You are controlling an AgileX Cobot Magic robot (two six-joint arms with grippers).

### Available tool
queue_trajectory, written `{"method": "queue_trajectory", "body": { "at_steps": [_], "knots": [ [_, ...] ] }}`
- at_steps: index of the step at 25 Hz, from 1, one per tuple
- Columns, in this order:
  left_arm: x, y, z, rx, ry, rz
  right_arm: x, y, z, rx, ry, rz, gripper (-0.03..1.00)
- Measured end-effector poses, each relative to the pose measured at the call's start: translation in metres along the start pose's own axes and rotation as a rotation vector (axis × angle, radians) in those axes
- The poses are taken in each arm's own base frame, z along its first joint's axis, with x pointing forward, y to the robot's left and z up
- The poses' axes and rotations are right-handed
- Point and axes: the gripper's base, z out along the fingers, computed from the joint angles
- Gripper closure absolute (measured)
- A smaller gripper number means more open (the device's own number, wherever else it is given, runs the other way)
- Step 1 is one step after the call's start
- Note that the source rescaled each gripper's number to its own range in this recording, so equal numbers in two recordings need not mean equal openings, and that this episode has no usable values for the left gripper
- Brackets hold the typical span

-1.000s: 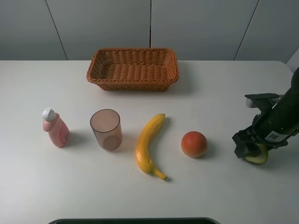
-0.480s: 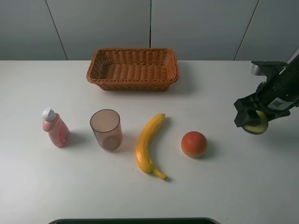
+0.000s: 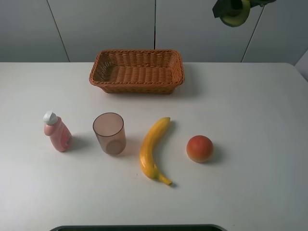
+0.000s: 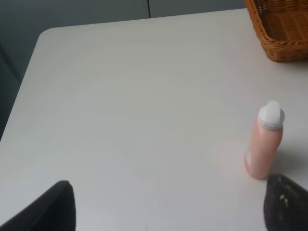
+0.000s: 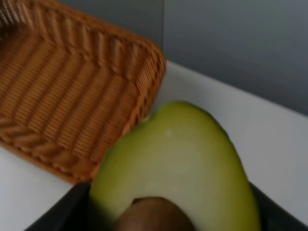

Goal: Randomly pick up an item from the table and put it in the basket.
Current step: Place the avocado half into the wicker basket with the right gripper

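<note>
The halved avocado (image 3: 236,14) hangs high in the air at the upper right, held in my right gripper (image 3: 230,9), above and to the right of the basket (image 3: 136,70). In the right wrist view the avocado (image 5: 178,163) fills the foreground, pale green flesh with the brown pit at its lower edge, between dark fingers (image 5: 72,207); the wicker basket (image 5: 62,106) lies beyond it. My left gripper (image 4: 168,207) is open over the white table (image 4: 120,96), its fingertips (image 4: 53,207) wide apart, and it is out of the exterior view.
On the table (image 3: 250,106) stand a pink bottle (image 3: 57,131), a translucent brown cup (image 3: 109,133), a yellow banana (image 3: 154,149) and an orange-red fruit (image 3: 199,148) in a row. The pink bottle (image 4: 264,142) stands near my left gripper.
My right gripper has lifted the avocado off the table at the right and carried it up and leftward toward the basket. Nothing else has moved.
</note>
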Motion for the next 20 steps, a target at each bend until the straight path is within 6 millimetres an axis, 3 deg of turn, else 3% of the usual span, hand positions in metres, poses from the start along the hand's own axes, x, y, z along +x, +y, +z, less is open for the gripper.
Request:
{"method": "queue_trajectory", "body": {
  "at_steps": [2,6,10,14,20],
  "knots": [
    [0.000,0.000,0.000,0.000,0.000,0.000,-0.012,0.012,0.013,-0.024,-0.042,-0.016,0.96],
    [0.000,0.000,0.000,0.000,0.000,0.000,-0.012,0.035,0.066,-0.057,-0.068,-0.031,0.96],
    [0.000,0.000,0.000,0.000,0.000,0.000,0.005,0.055,0.126,-0.085,-0.035,-0.014,0.96],
    [0.000,0.000,0.000,0.000,0.000,0.000,0.025,0.070,0.172,-0.096,-0.006,-0.005,0.96],
    [0.000,0.000,0.000,0.000,0.000,-0.002,0.047,0.080,0.207,-0.092,0.019,-0.016,0.96]
  ]
}}
